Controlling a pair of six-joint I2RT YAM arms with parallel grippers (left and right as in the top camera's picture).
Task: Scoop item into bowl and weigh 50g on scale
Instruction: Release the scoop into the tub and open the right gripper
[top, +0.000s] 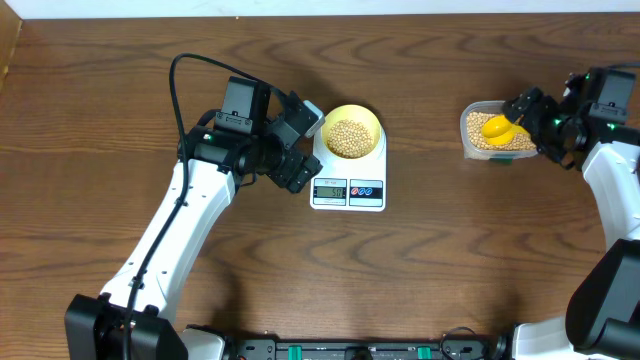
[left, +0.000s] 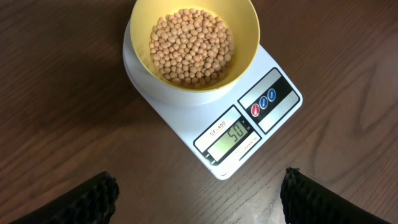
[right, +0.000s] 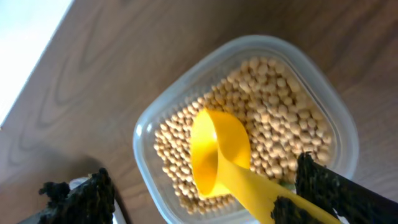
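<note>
Left gripper (top: 303, 146) (left: 199, 202) is seen well above the table (top: 450, 270), jaws spread wide, nothing between them; both dark fingers (left: 93, 199) are noted at the lower corners of the left wrist view. Scale (top: 380, 165) (left: 177, 115) is found just ahead of this gripper, flat on the wood, apart from the fingertips. Its display (top: 329, 191) (left: 233, 135) is turned to the near edge, closest to the gripper, and 50 is read on it; three buttons (left: 263, 103) are set beside the display. Bowl (top: 372, 120) (left: 249, 37) is seated upright on the scale's platform, at the end farther from the gripper. Beans (top: 350, 138) (left: 189, 46) are held in the bowl, covering its bottom, well below the rim. None are seen spilled on the scale or on the table around it. Farther right, well apart from the scale, a clear tub (top: 466, 140) (right: 146, 143) is placed directly before the right gripper (top: 535, 125) (right: 202, 186), and more beans are heaped in it. A yellow scoop (top: 497, 128) (right: 217, 155) is laid on those beans, cup away from the gripper, handle run back toward it. Right gripper's jaws are seen spread wide over the tub's near edge; the handle is passed close by one finger (right: 329, 186) and is not pinched between the two. Whether that finger touches the handle cannot be told.
</note>
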